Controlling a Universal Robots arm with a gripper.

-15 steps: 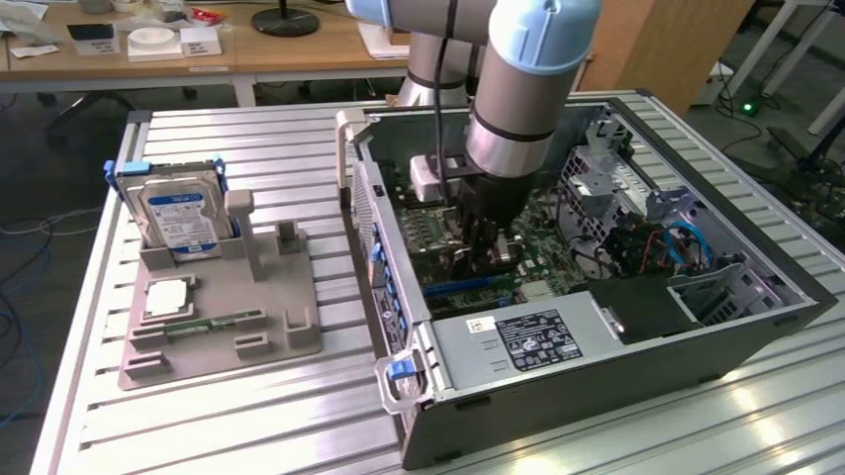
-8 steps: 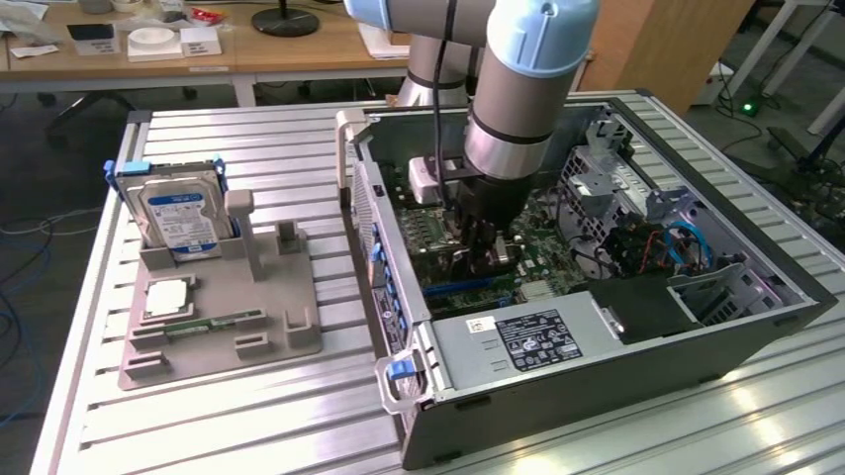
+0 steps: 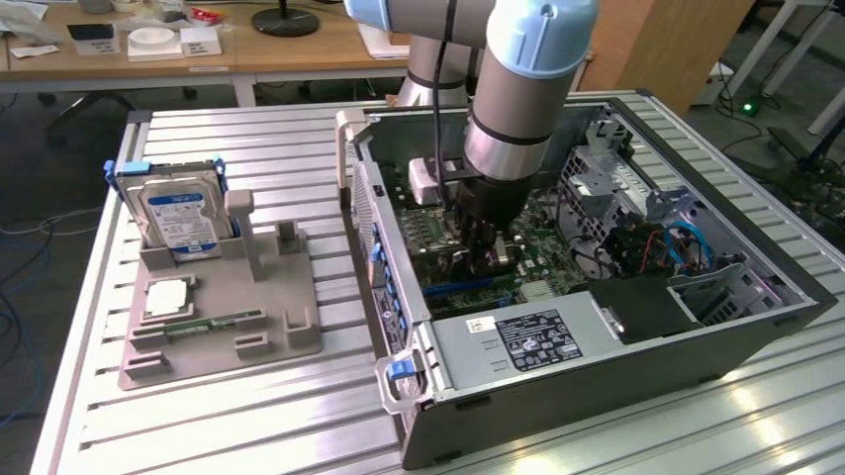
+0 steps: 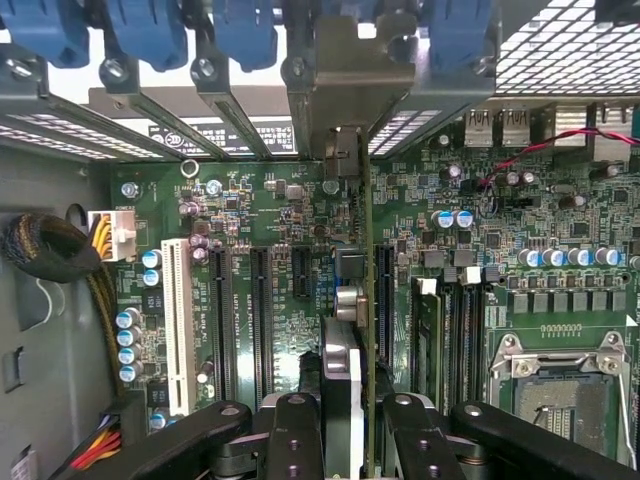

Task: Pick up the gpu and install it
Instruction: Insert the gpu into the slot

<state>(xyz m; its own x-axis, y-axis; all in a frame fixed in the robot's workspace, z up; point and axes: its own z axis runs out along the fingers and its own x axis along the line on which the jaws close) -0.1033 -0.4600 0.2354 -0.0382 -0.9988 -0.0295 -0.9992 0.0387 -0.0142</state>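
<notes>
- From my station I see the gripper down inside the open computer case, just above the motherboard.
- In the wrist view the two fingers are pinching the gpu. One finger lies against each face of the card.
- I see the gpu edge-on, standing upright between the pads. Its black cooler faces one finger and its thin green board faces the other.
- The card runs away from the fingers toward the case's rear wall. There its silver bracket meets the row of slot openings below the blue latches.
- It lines up lengthwise with the black expansion slots, lying between two of them, with the white slot well apart from it.
- I cannot tell whether its lower edge is seated in a slot or just held above the board.
- At the exterior view's left of the case, a grey fixture tray carries an upright hard drive.
- A memory stick stands on its long edge near the tray's front, well apart from the gripper.
</notes>
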